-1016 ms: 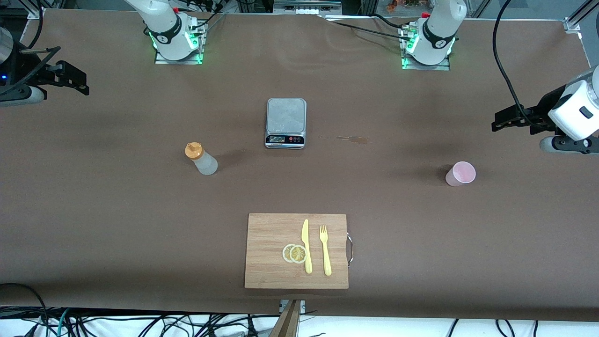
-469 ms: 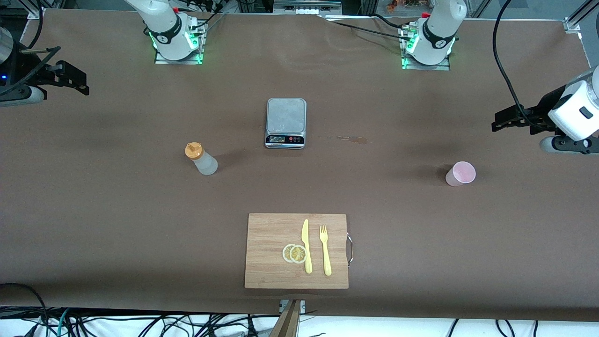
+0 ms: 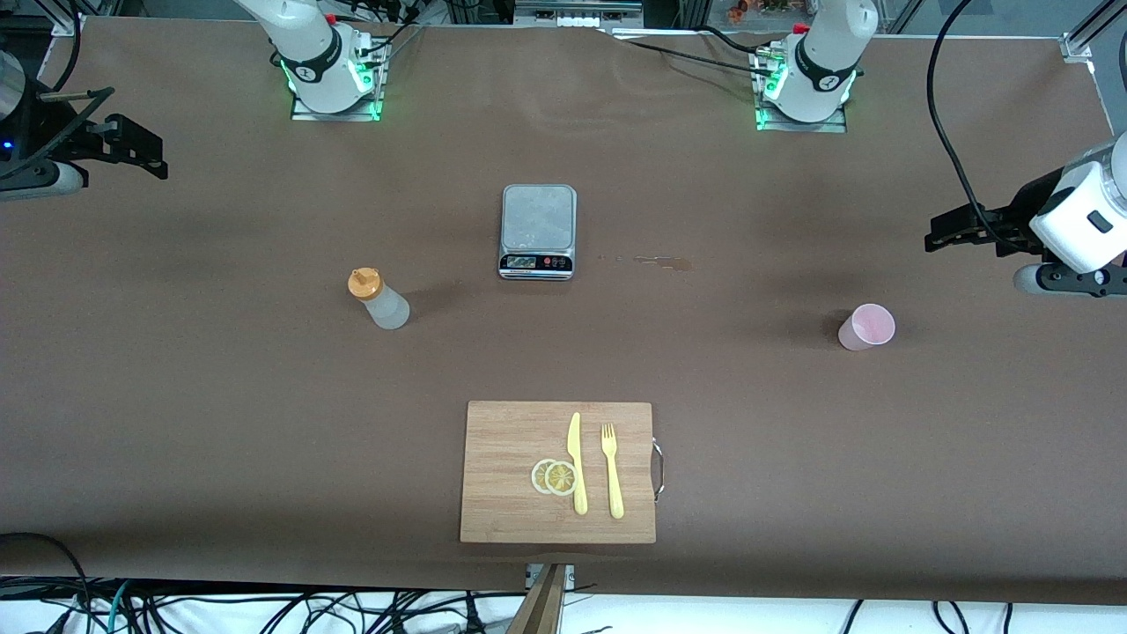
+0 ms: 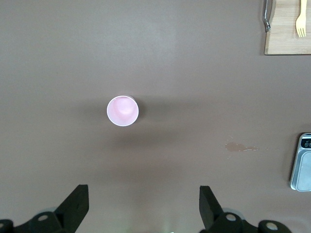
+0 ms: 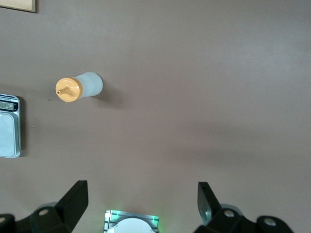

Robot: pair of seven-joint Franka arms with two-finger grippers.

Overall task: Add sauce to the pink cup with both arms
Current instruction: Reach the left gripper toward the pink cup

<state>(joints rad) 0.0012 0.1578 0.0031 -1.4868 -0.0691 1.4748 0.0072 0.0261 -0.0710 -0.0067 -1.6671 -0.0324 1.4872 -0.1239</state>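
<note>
Two black claws hang high over the ends of the brown matte counter (image 3: 176, 370), both with fingers spread wide and holding nothing. At the right arm's end, the right claw (image 3: 132, 150) is partly cut off by the frame. Next stands the translucent whitish squeeze bottle of sauce (image 3: 379, 298) with orange cap, upright, bare counter all around. The steel scale (image 3: 538, 231) follows, then the translucent pale pink plastic cup (image 3: 866, 327), round-rimmed, standing alone. The left claw (image 3: 960, 227) waits above the counter near it.

Table (image 3: 176, 396): sauce (image 3: 379, 299), pink cup (image 3: 866, 327), scale (image 3: 538, 231), board (image 3: 511, 493).
</note>
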